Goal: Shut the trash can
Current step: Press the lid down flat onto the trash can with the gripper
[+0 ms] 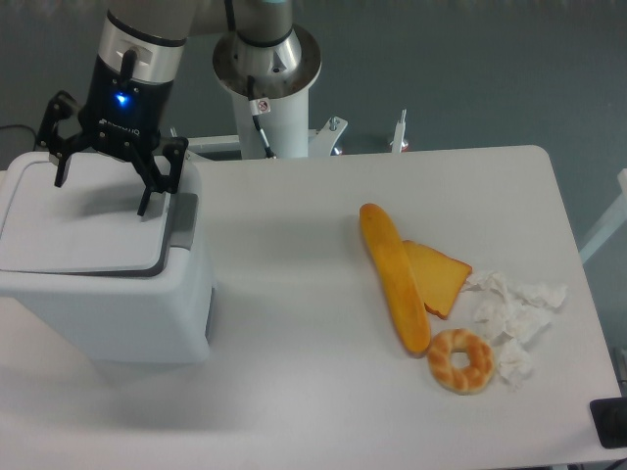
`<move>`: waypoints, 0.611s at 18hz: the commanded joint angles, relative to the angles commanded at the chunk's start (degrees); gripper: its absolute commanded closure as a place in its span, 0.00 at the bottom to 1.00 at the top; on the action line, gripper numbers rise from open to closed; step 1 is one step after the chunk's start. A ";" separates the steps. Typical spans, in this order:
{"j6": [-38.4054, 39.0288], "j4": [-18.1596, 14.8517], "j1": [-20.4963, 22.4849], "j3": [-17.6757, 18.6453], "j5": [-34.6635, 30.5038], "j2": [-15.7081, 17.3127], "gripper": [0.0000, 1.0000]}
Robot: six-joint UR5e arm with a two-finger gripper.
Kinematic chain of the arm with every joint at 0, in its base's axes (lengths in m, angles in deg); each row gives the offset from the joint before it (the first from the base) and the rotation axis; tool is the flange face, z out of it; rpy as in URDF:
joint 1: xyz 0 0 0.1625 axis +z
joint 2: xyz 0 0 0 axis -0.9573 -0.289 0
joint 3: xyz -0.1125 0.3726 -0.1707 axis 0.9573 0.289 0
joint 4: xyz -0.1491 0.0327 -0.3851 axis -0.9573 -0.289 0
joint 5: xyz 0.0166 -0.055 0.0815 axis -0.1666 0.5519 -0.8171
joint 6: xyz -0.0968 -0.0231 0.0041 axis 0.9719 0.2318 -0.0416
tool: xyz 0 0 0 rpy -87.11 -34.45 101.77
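Table-left trash can (103, 284) under pincer (103, 193)

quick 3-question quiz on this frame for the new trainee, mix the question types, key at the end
1. True or false: the trash can lid lies flat on the bin.
2. The gripper is: A) shut on the long bread roll, B) open above the lid, C) open over the crumpled paper.
3. Which item lies nearest the table's front edge: the long bread roll, the bread slice or the bread ring?

Key
1. True
2. B
3. The bread ring
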 joint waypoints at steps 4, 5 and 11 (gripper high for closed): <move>0.00 0.00 0.00 0.09 0.26 0.00 0.00; 0.09 0.00 0.00 0.09 0.26 -0.09 0.00; 0.00 0.00 0.26 0.79 0.35 -0.18 0.00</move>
